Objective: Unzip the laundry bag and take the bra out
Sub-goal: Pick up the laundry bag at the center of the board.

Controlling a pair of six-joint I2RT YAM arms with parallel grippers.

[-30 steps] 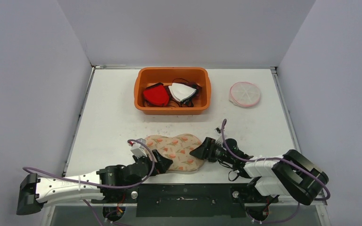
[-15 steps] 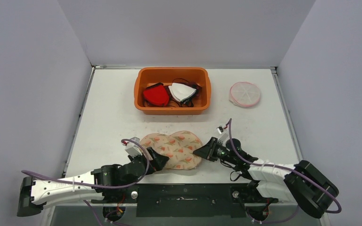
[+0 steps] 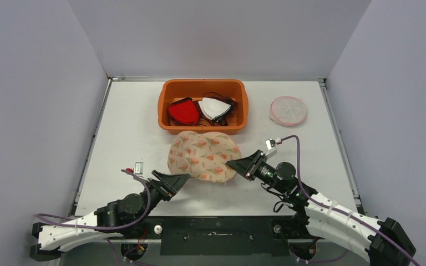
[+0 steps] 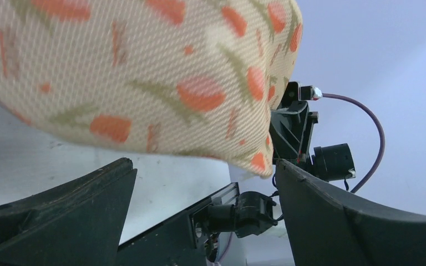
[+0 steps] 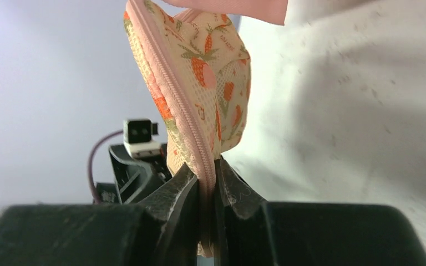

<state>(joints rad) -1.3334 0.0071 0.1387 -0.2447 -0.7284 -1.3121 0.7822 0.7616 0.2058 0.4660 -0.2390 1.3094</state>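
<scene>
The laundry bag (image 3: 202,155) is beige mesh with an orange print and a pink zipper (image 5: 166,94). It hangs lifted off the table, in front of the orange bin. My right gripper (image 3: 234,164) is shut on the bag's zipper edge at its right end; in the right wrist view the gripper (image 5: 207,166) pinches the pink seam of the bag (image 5: 199,61). My left gripper (image 3: 172,180) stands open, below and left of the bag, not touching it. In the left wrist view the bag (image 4: 144,72) hangs above that gripper (image 4: 202,166). The bra is hidden.
An orange bin (image 3: 202,82) at the back holds red and white garments with black straps. A round pink-rimmed mesh pouch (image 3: 288,110) lies at the back right. Grey walls close in the left, right and far sides.
My right gripper shut on the bag's edge, then lifted the bag up and away from the front edge. The left gripper drew back from the bag and stayed open.
</scene>
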